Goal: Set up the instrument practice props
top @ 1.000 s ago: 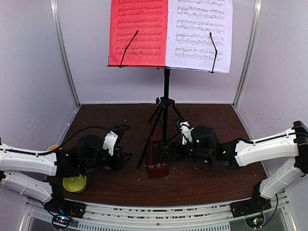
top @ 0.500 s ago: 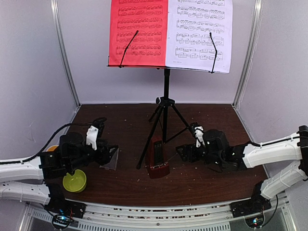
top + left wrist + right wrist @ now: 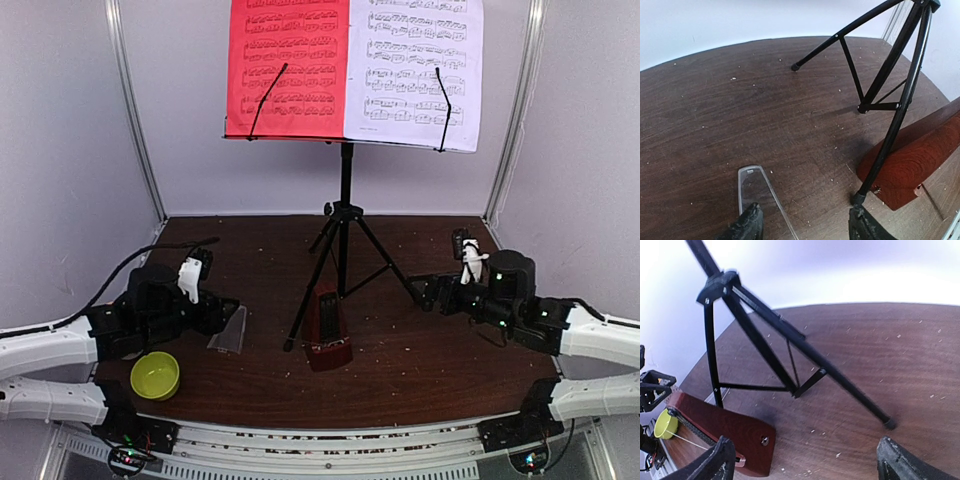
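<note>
While the left claw and the right claw both stood released and empty, the clear cover lay on the tabletop just beside the left one's finger, and the bare metronome sat at the foot of the music stand. The cover looked light, thin, slippery, easy to crack; its long side edges seemed the safest hold.

Dark wood tabletop, crumb-speckled; pale lilac walls; metal corner posts.
</note>
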Robot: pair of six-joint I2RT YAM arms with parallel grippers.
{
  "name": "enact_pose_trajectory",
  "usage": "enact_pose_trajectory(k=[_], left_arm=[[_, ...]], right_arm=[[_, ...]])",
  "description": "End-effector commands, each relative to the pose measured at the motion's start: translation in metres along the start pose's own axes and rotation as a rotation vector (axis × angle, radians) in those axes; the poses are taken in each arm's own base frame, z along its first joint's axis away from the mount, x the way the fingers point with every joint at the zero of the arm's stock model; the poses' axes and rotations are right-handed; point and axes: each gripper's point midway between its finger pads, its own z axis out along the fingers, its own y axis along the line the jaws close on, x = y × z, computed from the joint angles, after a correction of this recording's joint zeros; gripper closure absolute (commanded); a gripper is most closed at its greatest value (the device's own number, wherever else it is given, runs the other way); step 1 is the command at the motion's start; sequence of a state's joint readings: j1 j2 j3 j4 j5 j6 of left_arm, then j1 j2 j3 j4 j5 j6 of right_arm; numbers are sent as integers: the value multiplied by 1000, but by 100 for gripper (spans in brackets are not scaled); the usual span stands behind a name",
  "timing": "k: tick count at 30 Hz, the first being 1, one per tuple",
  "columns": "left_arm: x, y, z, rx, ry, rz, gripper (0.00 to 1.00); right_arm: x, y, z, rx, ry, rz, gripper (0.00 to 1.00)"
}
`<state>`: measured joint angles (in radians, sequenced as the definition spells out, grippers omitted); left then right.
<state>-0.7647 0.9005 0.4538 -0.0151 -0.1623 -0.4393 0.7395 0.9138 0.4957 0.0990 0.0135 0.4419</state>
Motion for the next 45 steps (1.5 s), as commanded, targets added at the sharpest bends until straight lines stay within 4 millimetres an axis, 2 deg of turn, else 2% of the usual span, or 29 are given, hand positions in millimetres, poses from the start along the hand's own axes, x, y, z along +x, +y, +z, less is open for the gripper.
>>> enact_pose_trajectory(k=[1, 6, 12, 15, 17, 19, 24, 31, 36, 40, 45], left_arm=[[-36, -6, -3, 41, -41, -9, 40], [-70, -5, -10, 24, -63, 18, 35], [-120, -24, -22, 75, -112, 36, 24], [-134, -31, -22, 94, -96, 39, 15], [-137, -35, -20, 110, -85, 35, 3], [-137, -38, -21, 125, -84, 14, 2], [-130, -32, -23, 108, -76, -71, 2], [-109, 1, -33, -32, -112, -188, 2], [-72, 22, -31, -114, -75, -234, 2], [-44, 32, -24, -149, -28, -269, 2], [-24, 39, -19, -176, -1, -293, 2]], right_arm=[[-5, -15, -17, 8, 15, -38, 0], [-33, -11, -36, -23, -25, -66, 0], [-56, 10, -52, -97, -41, -101, 0], [-66, 25, -59, -166, -63, -106, 0], [-69, 29, -63, -187, -78, -100, 0], [-69, 31, -66, -203, -80, -94, 0], [-64, 27, -74, -204, -115, -57, 0], [-54, 2, -85, -119, -179, 17, 0], [-37, -13, -82, -80, -185, 67, 0], [-21, -24, -77, -55, -178, 100, 0], [-6, -33, -71, -33, -164, 121, 0]])
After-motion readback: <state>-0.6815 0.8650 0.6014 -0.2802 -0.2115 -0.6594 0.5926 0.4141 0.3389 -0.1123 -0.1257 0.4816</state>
